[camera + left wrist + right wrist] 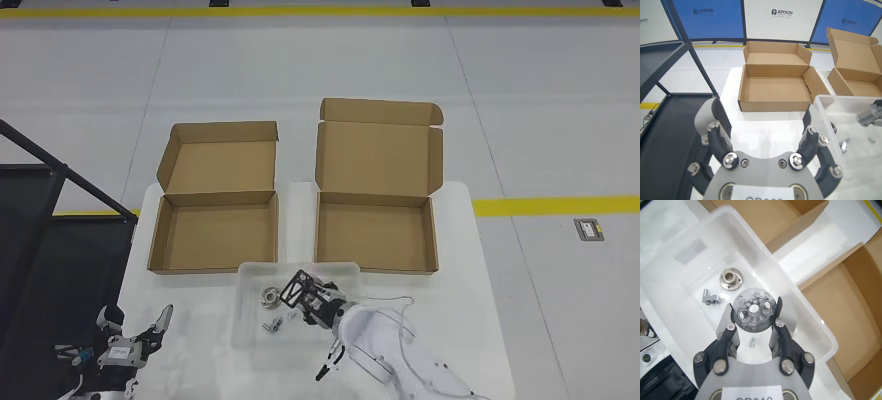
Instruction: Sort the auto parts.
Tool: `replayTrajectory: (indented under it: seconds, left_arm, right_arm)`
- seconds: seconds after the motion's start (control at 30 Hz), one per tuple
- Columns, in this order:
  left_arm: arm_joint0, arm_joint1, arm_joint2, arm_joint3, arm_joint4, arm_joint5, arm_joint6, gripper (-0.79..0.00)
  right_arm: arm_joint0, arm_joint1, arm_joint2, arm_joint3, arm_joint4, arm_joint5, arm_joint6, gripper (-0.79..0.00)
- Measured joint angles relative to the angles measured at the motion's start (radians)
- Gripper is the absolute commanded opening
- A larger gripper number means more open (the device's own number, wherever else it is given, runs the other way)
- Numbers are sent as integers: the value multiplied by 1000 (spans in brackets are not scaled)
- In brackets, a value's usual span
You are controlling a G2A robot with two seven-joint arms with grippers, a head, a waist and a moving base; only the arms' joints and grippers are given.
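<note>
Pinching the toothed disc (pixel 745 303) by its rim, the right gripper (pixel 755 308) can lift it from the bin (pixel 772 256); the left gripper (pixel 762 110) sits spread.

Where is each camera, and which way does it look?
Top view: above the arms, looking down at table, boxes, clear bin; both arms show.
Left wrist view: on the left arm, looking across the table past its open left gripper.
Right wrist view: on the right arm, looking down into the bin; right gripper holds a metal disc.
Shared: all three show the bin.
</note>
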Motion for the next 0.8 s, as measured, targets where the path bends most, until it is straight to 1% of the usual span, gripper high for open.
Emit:
replayTrajectory:
  seconds: [0.07, 0.17, 0.27, 0.37, 0.5, 0.67, 0.8]
  left_arm:
    - [0, 0, 0, 0, 0, 0, 0, 0]
    - [0, 0, 0, 0, 0, 0, 0, 0]
    - [0, 0, 0, 0, 0, 0, 0, 0]
    - [0, 0, 0, 0, 0, 0, 0, 0]
    - [0, 0, 0, 0, 0, 0, 0, 0]
    - [0, 0, 0, 0, 0, 0, 0, 0]
    - [0, 0, 0, 0, 0, 0, 0, 0]
  right_arm:
    - [-37, 14, 40, -86, -12, -43, -11, -785]
    - [-87, 32, 102, -200, -38, -75, -47, -785]
    - [-110, 41, 152, -271, -92, -53, -37, -785]
    - [-91, 39, 175, -283, -122, -17, -15, -785]
    - [-22, 29, 190, -211, -125, 25, -1, -785]
    - [109, 6, 183, -29, -89, 60, -16, -785]
    - [210, -16, 148, 122, -80, 82, -16, -785]
